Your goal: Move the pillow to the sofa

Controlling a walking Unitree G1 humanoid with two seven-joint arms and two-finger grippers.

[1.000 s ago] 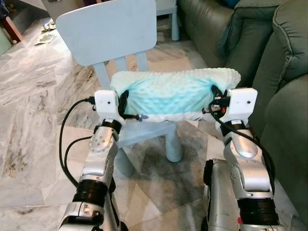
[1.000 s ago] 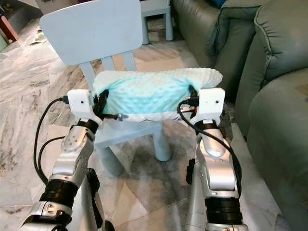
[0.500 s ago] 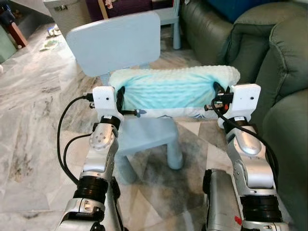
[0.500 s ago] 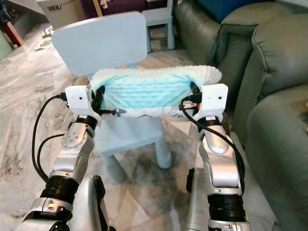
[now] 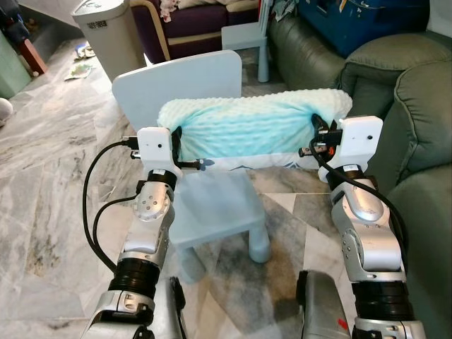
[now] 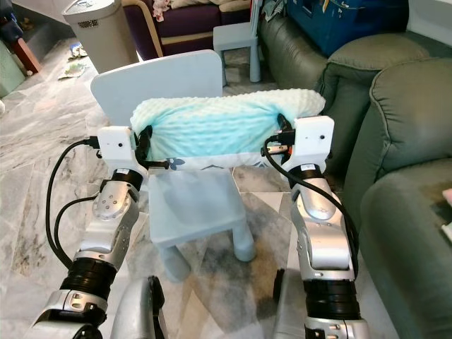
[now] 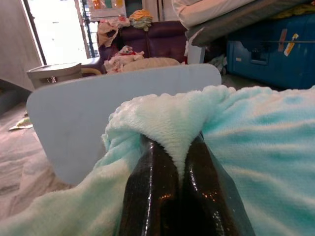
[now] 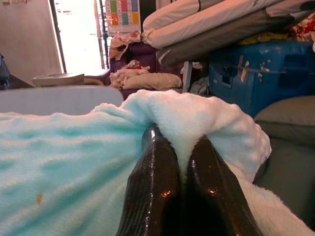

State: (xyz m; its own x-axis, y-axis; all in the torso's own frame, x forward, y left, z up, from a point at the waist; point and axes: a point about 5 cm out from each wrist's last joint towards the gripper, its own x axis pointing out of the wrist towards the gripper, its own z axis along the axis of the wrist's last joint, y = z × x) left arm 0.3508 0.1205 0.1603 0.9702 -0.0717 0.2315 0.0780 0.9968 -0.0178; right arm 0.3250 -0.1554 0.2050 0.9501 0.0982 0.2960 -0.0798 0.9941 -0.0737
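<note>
Pillow held in the air above the chair seat, sofa at right. Left hand pinches its left end; right hand pinches its right end.

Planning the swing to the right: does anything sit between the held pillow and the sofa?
Nothing visible does. The pillow, pinched at both ends by the left tool and right tool, hangs above the chair; the sofa is right beside its right end.
</note>
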